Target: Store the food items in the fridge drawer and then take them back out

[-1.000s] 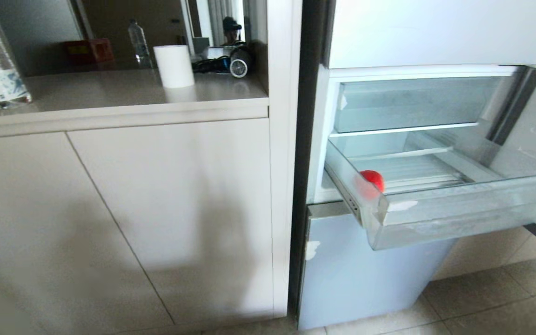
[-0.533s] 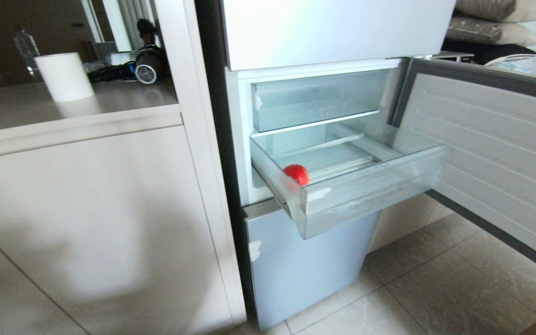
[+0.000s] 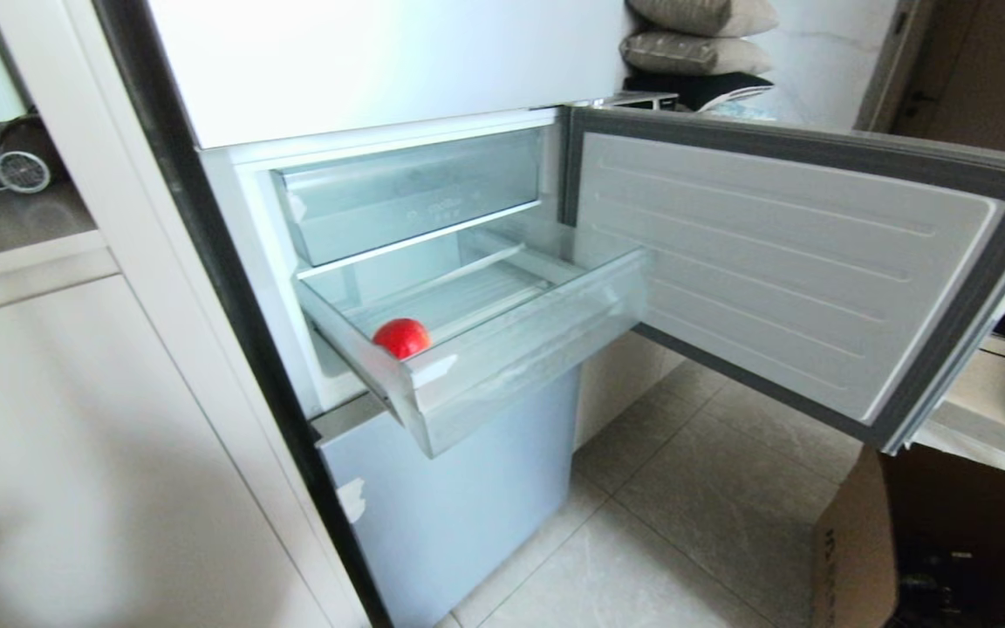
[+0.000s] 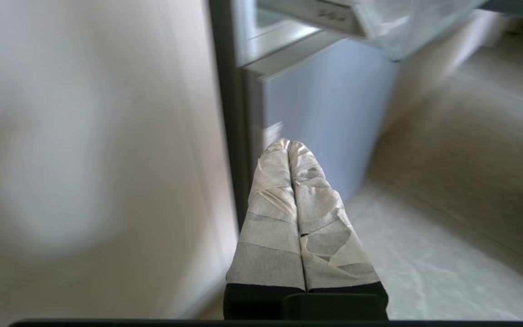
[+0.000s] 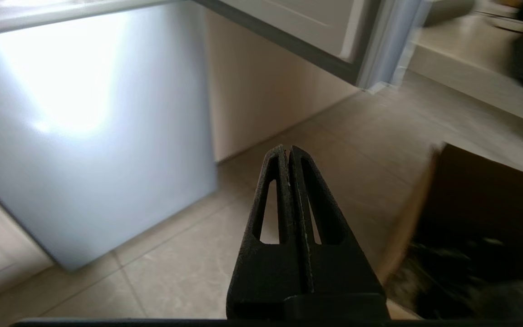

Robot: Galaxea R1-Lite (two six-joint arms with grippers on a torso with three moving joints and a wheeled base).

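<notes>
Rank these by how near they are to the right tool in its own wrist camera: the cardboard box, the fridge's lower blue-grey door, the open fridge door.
1. cardboard box: on the floor just beside the shut right tool.
2. lower blue-grey door: to the other side, a little farther off; close to call against the box.
3. open fridge door: overhead and beyond, clearly farthest.

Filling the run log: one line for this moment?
drawer: fridge drawer pulled out | contents: one red food item at front corner | left gripper: shut, empty | right gripper: shut, empty | fridge door: open
</notes>
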